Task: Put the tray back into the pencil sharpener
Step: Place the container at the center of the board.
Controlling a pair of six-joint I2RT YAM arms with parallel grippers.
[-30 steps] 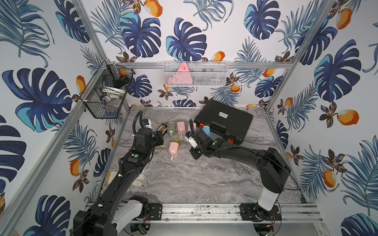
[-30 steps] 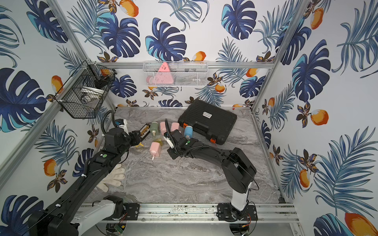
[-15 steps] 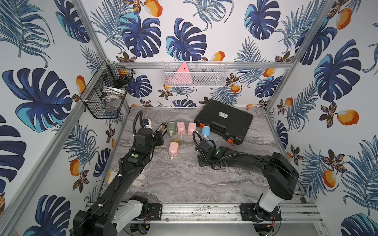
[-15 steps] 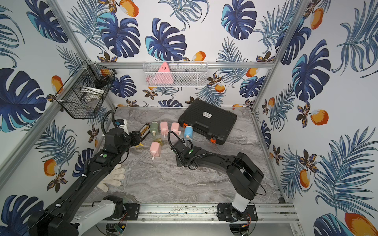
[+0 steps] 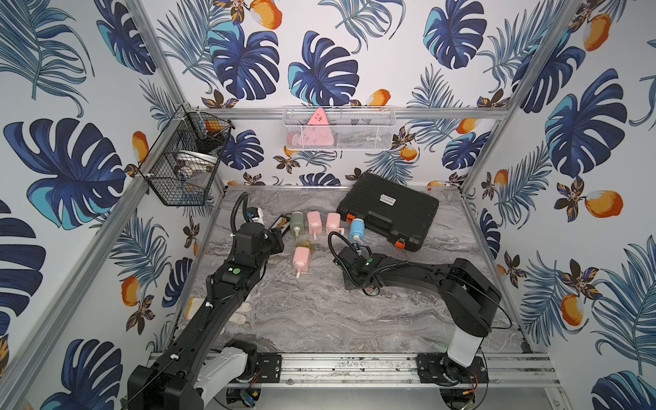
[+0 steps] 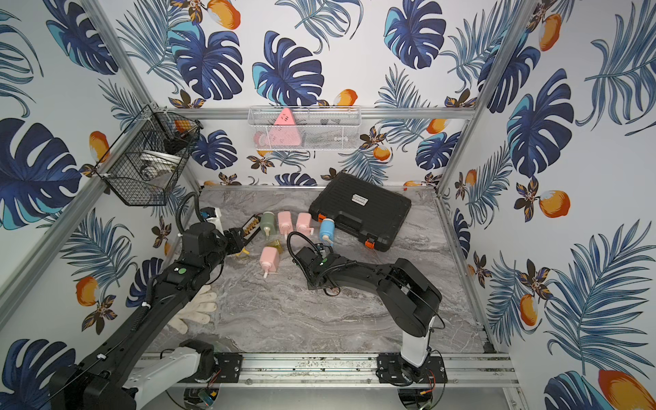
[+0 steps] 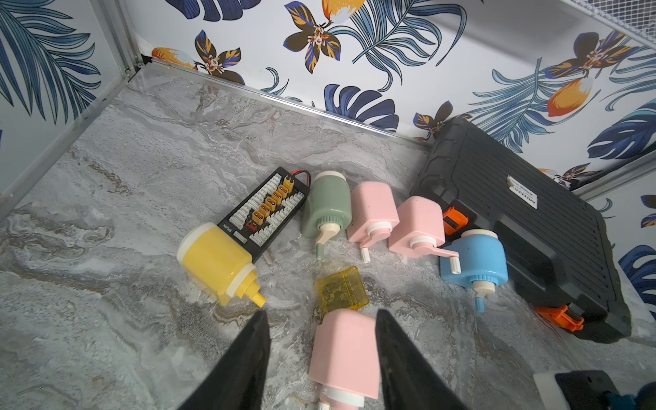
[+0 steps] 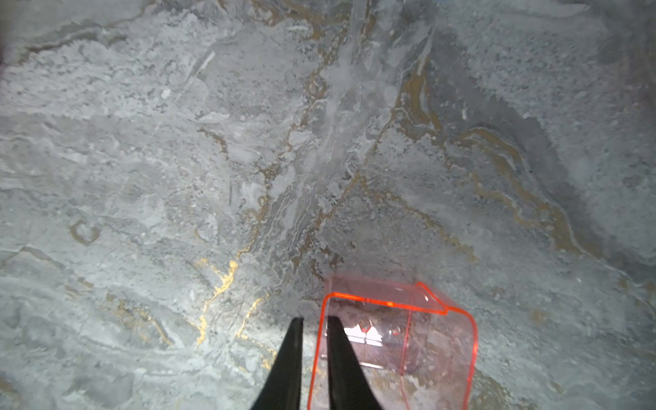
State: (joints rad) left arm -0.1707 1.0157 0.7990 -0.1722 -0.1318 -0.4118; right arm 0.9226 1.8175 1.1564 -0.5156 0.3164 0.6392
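Glove: a white glove (image 6: 193,309) lies flat on the marble table (image 5: 319,319), partly under the left arm.
Left gripper: the left gripper (image 7: 321,314) hangs above the table with its jaws wide apart and nothing in them. In its wrist view the lone pink sharpener (image 7: 340,351) shows between the fingers, but both top views put it apart from the gripper.
Yellow sharpener: the yellow sharpener (image 7: 216,264) lies on its side, its end over a corner of the black charging board (image 7: 269,206).
Row: a green sharpener (image 7: 324,207), two pink sharpeners (image 7: 372,211) and a blue sharpener (image 7: 472,255) lie side by side. The blue one is just beside the black case (image 5: 388,214).
Yellow tray: the clear yellow tray (image 7: 342,289) sits on the marble between the row and the lone pink sharpener.
Right gripper: the right gripper (image 8: 314,319) is low over the table with its jaws a narrow slit apart, straddling one wall of the pink tray (image 8: 397,340). A sliver of marble shows between one finger and that wall, so it is not pinched.
Pink tray: the clear tray rests on the marble under the right wrist (image 5: 371,291), well apart from the lone pink sharpener.
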